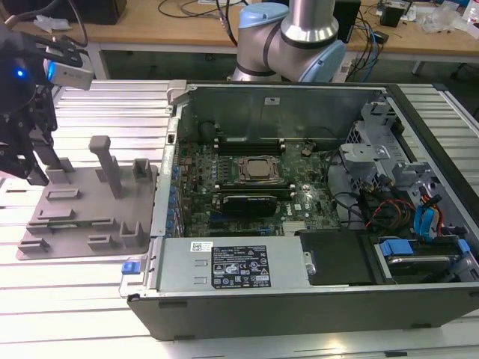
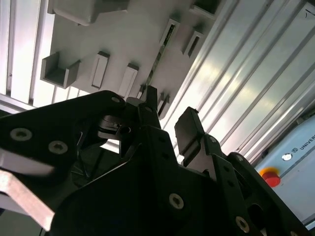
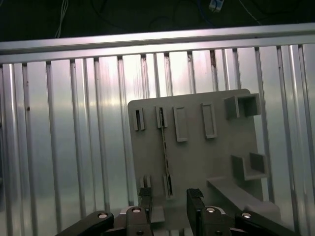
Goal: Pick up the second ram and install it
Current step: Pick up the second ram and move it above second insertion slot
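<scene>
- The gripper (image 1: 30, 168) hangs over the far corner of the grey tray (image 1: 90, 206), at the exterior view's left and well apart from the open computer case (image 1: 299, 224).
- Its two black fingers (image 3: 145, 195) are spread apart and hold nothing. Both wrist views show a clear gap between them, and the gripper (image 3: 170, 197) (image 2: 170, 115) points down at the tray.
- The memory stick (image 3: 166, 157) stands on its long edge in the tray, so it shows as a thin dark-and-green line. Each of its ends sits in a small slot block.
- It lies toward the tray edge opposite the two open-topped brackets (image 3: 243, 105), one slot row in from that edge.
- In the first wrist view the stick's nearer end lines up with the gap between the fingers. The fingers do not touch it, and they are above the tray rather than around the stick.
- In the second wrist view the stick (image 2: 164, 49) runs away from the fingertips across the tray (image 2: 123, 44).
- The tray rests flat on the ribbed metal worktop (image 1: 75, 299), with one edge just beside the side wall of the case. A tall post (image 1: 105, 161) rises from the tray near the gripper.
- The case lies open on the same worktop, with its green main board (image 1: 247, 187) facing up. The square silver processor (image 1: 258, 170) sits in the middle of the board, between rows of long slots.
- The arm's base (image 1: 292, 34) stands behind the case at the worktop's far edge.
</scene>
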`<state>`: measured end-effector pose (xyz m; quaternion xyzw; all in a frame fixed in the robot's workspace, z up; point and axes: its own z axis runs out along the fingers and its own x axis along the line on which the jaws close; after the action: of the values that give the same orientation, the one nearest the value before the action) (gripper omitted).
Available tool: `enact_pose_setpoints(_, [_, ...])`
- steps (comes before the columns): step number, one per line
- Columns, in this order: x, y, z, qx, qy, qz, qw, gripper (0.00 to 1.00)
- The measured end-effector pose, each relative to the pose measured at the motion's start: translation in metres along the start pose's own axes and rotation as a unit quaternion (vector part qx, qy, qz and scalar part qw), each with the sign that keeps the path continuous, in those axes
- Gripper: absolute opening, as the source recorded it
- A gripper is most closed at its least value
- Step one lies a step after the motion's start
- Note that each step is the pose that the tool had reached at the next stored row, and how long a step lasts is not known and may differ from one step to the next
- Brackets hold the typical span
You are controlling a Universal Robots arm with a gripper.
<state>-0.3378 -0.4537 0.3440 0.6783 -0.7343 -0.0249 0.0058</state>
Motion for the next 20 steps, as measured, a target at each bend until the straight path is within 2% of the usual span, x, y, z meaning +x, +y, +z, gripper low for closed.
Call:
enact_pose_setpoints(7, [0.0003, -0.0005, 0.0113, 0.0, 0.0, 0.0, 1.0, 0.4])
enact_pose_setpoints(20, [0.0007, -0.0012, 0.0266, 0.0, 0.0, 0.0, 1.0, 0.4])
